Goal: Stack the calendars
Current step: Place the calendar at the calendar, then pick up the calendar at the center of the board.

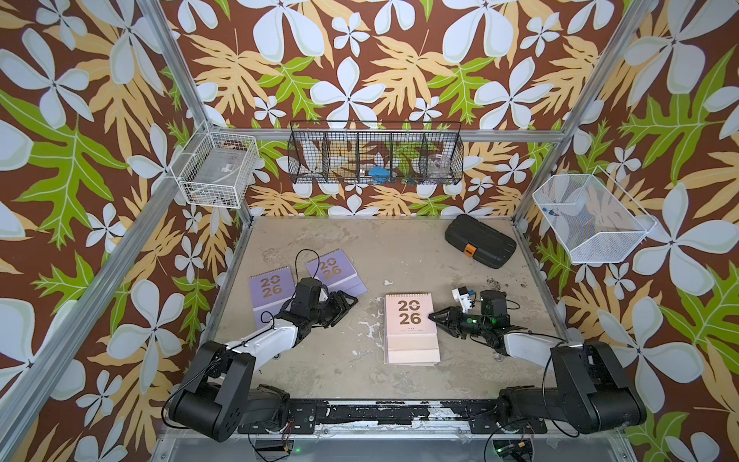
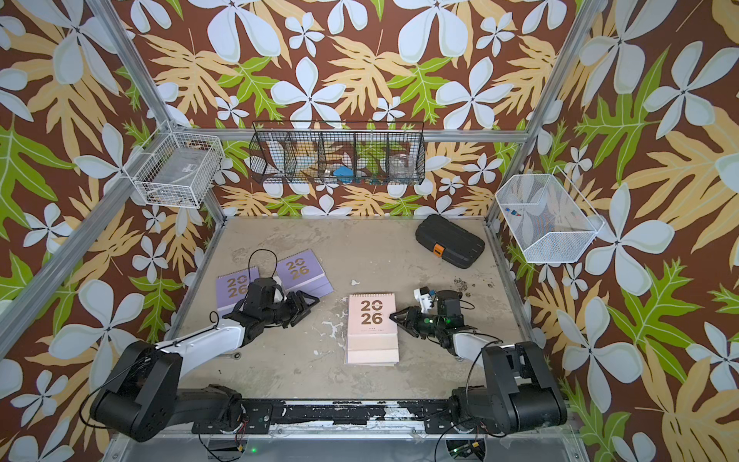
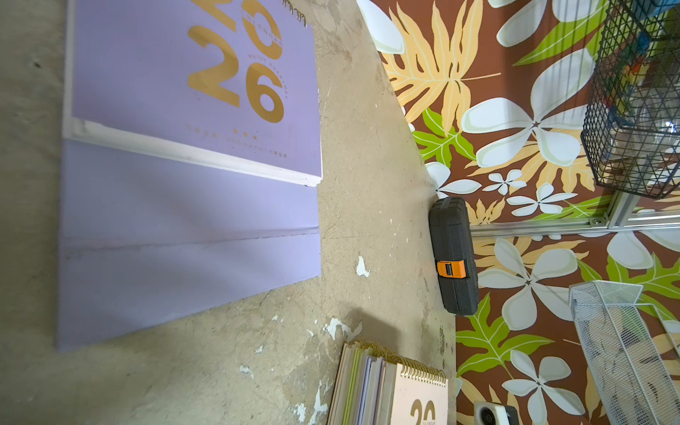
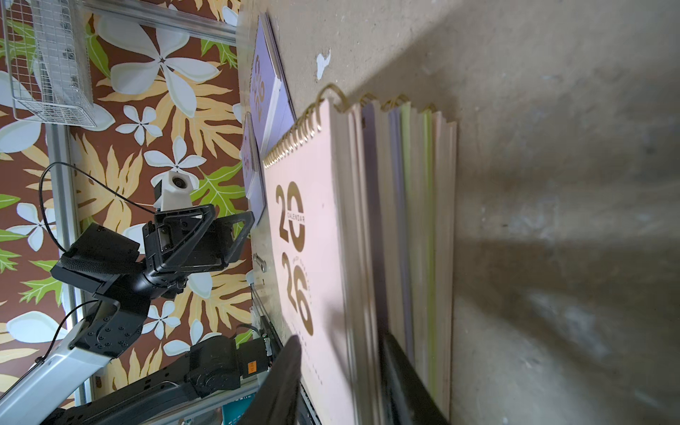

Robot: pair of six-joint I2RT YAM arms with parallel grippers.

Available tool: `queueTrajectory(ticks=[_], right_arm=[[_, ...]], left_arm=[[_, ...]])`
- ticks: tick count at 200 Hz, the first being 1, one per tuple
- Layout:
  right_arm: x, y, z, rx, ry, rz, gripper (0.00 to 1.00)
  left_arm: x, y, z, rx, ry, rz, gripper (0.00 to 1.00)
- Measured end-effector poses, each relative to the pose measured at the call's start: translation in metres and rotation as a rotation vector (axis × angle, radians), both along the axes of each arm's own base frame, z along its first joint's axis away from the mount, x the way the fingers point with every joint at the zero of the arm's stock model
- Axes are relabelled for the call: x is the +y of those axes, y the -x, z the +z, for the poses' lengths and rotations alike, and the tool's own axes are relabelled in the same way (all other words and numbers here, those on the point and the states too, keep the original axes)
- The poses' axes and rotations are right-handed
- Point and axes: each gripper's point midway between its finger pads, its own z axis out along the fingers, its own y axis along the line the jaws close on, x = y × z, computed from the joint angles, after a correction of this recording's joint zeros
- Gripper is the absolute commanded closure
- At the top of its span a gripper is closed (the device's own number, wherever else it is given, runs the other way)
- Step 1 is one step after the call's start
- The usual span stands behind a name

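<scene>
In both top views a stack of several calendars lies mid-table, with a pale pink calendar on top. The right wrist view shows lilac and green edges under that pink cover. My right gripper is at the stack's right edge. Its jaws stand apart around the top pink calendar's edge, one finger off the cover, the other below it. Two lilac calendars lie flat at the left. My left gripper hovers open and empty beside them, right of the nearer one.
A black case with an orange latch lies at the back right corner. A black wire basket and two white wire baskets hang on the walls. Bare worn tabletop lies between the arms.
</scene>
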Motion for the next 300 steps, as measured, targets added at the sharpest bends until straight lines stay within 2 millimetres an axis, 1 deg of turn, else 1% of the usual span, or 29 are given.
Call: queueTrajectory(ticks=[79,98,120,151,167,192,218,232,252,277,300], right_arm=[[-0.003,-0.004,-0.003,0.003,0.036,-0.007,0.36],[-0.005,-0.008,-0.001,-0.002,0.056,-0.016,0.32],[-0.009,-0.013,0.002,-0.014,0.092,-0.028,0.29],[-0.018,-0.023,0.007,-0.031,0.171,-0.057,0.27],[-0.023,-0.032,0.014,-0.051,0.211,-0.075,0.26],[-0.028,-0.051,0.028,-0.081,0.263,-0.099,0.25],[-0.027,-0.072,0.039,-0.101,0.309,-0.104,0.23],[-0.02,-0.083,0.045,-0.112,0.327,-0.092,0.23],[-0.002,-0.099,0.05,-0.126,0.348,-0.059,0.22],[0.028,-0.12,0.053,-0.138,0.358,-0.007,0.2],[0.054,-0.141,0.053,-0.15,0.366,0.039,0.19]], left_arm=[[0.002,-0.008,0.007,-0.008,-0.007,0.012,0.36],[0.006,-0.013,0.01,-0.015,-0.016,0.029,0.36],[0.012,-0.018,0.012,-0.015,-0.026,0.048,0.35],[0.031,-0.027,0.013,-0.006,-0.061,0.103,0.33],[0.042,-0.034,0.016,-0.012,-0.084,0.135,0.32],[0.063,-0.044,0.016,-0.003,-0.111,0.185,0.31],[0.085,-0.054,0.015,0.008,-0.138,0.226,0.28],[0.096,-0.061,0.015,0.012,-0.148,0.249,0.25],[0.113,-0.07,0.011,0.024,-0.164,0.278,0.25],[0.129,-0.079,0.006,0.035,-0.173,0.303,0.24],[0.138,-0.087,-0.002,0.053,-0.171,0.305,0.24]])
